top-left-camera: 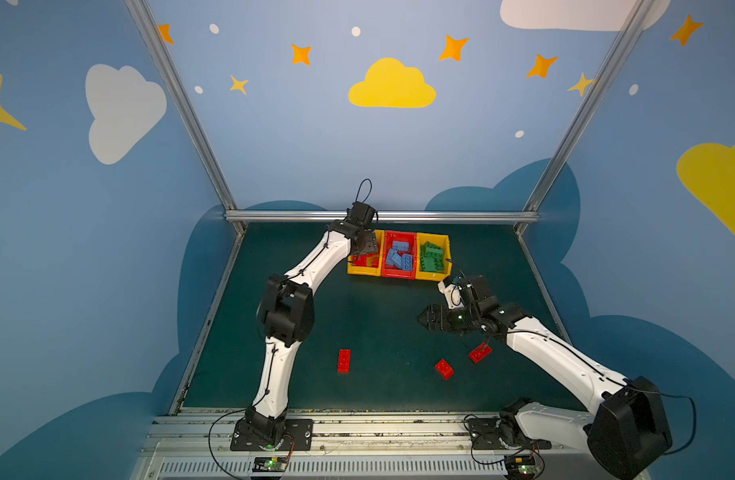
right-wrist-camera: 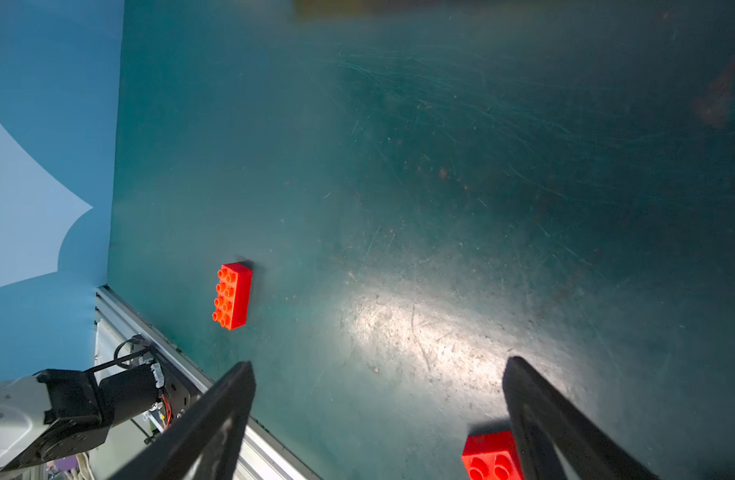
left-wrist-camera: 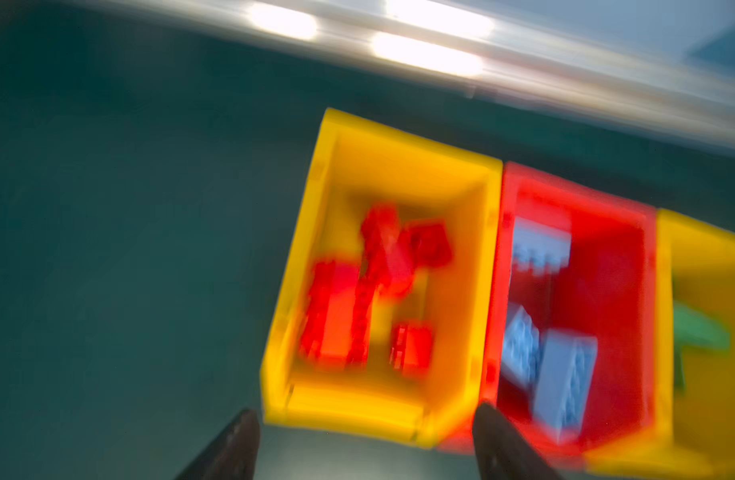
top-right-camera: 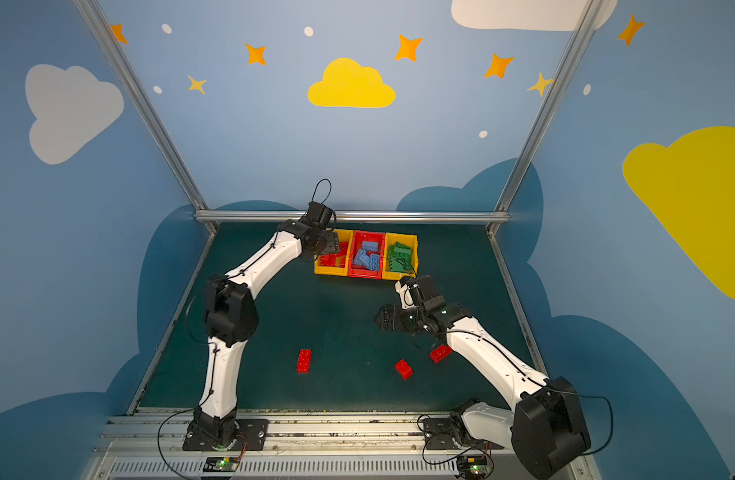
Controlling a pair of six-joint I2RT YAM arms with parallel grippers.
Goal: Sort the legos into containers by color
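Three joined containers stand at the back: a yellow bin (top-left-camera: pixel 362 271) holding red legos (left-wrist-camera: pixel 357 291), a red bin (top-left-camera: pixel 398 273) holding light blue legos (top-left-camera: pixel 399 255), and a yellow bin (top-left-camera: pixel 433 276) holding green legos (top-left-camera: pixel 432 255). My left gripper (top-left-camera: pixel 363 245) hovers over the left yellow bin, open and empty; its wrist view is blurred. Three red legos lie loose on the mat in both top views: front left (top-left-camera: pixel 344 360), front middle (top-left-camera: pixel 444 368), and one (top-left-camera: pixel 480 352) under my right arm. My right gripper (top-left-camera: pixel 424 318) hangs open and empty above the mat, a red brick (right-wrist-camera: pixel 490 457) by one finger.
An aluminium rail (top-left-camera: pixel 382 216) runs along the back just behind the bins. Side rails border the dark green mat (top-left-camera: pixel 378 324). The left arm's elbow (top-left-camera: pixel 286 311) rises over the mat's left part. The arm bases sit on the front rail.
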